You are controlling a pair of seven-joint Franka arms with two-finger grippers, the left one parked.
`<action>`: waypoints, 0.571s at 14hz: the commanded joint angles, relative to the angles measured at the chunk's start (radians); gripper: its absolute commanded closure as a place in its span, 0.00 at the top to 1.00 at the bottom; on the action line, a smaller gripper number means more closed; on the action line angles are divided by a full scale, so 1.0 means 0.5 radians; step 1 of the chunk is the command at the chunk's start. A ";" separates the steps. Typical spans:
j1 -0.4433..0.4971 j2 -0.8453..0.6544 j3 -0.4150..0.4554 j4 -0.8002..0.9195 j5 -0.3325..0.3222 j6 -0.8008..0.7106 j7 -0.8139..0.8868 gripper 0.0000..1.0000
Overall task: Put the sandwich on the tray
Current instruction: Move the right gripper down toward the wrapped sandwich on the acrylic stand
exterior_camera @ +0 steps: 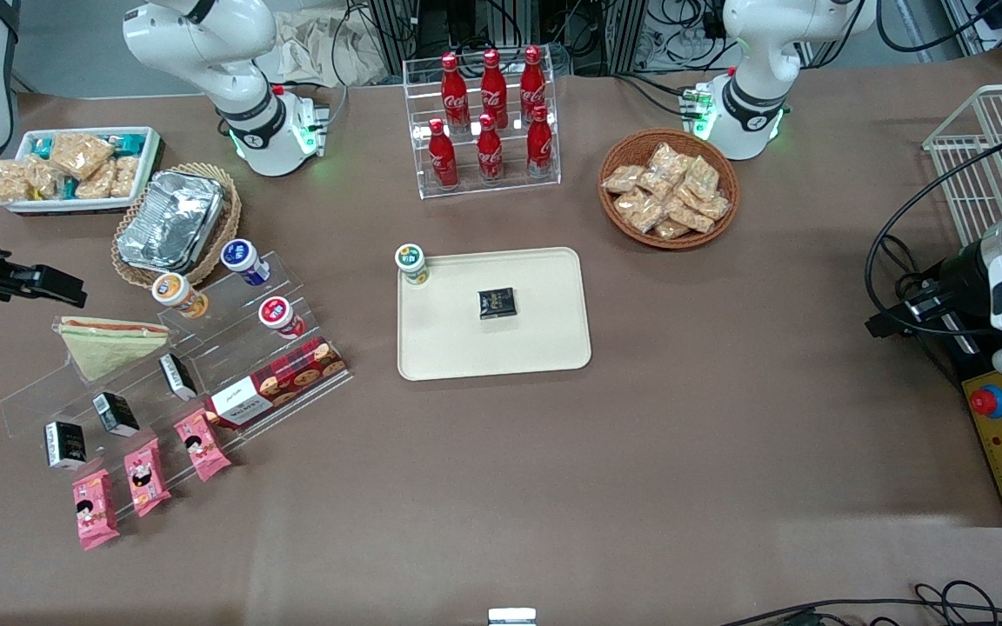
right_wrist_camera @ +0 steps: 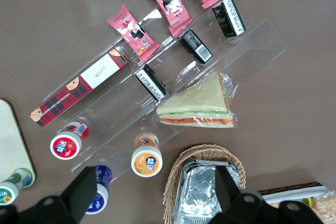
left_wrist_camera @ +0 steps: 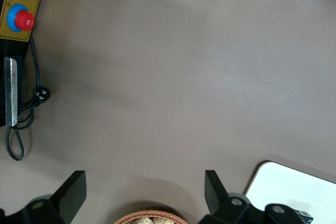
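The hand (right_wrist_camera: 152, 190) hangs high over the working arm's end of the surface (exterior_camera: 501, 487), fingers (right_wrist_camera: 84, 187) spread wide and holding nothing — it touches nothing either. In the front view the hand (exterior_camera: 62, 287) shows as a dark shape at the edge of the picture, above the sandwich.

The sandwich (exterior_camera: 110, 342) lies flat on an upper step of a clear stepped stand (exterior_camera: 162, 365), wrapped in clear film, its red filling edge turned toward the wicker basket (exterior_camera: 227, 209) that holds a foil container (exterior_camera: 170, 219). Just beside it on the stand sit an orange-lidded cup (exterior_camera: 177, 294), a blue-lidded cup (exterior_camera: 243, 260) and a red-lidded cup (exterior_camera: 280, 315). Lower steps carry small black boxes (exterior_camera: 114, 413), a plaid biscuit box (exterior_camera: 279, 381) and pink packets (exterior_camera: 143, 475) (three of them).

The tray (exterior_camera: 536, 348) rests at the middle of the surface, well apart from the sandwich, toward the parked arm. A green-lidded cup (exterior_camera: 412, 263) stands at one corner of the tray, and a small black packet (exterior_camera: 497, 303) lies near its middle.
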State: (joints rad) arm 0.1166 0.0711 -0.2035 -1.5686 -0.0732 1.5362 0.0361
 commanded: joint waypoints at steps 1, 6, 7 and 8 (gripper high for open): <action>0.003 0.002 -0.010 0.008 -0.007 0.014 -0.008 1.00; -0.085 -0.007 -0.068 -0.004 -0.007 0.054 0.133 1.00; -0.128 -0.010 -0.068 -0.032 0.005 0.060 0.155 1.00; -0.156 -0.013 -0.071 -0.038 0.036 0.060 0.164 1.00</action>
State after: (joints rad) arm 0.0729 0.0711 -0.2369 -1.5720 -0.0716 1.5507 0.0904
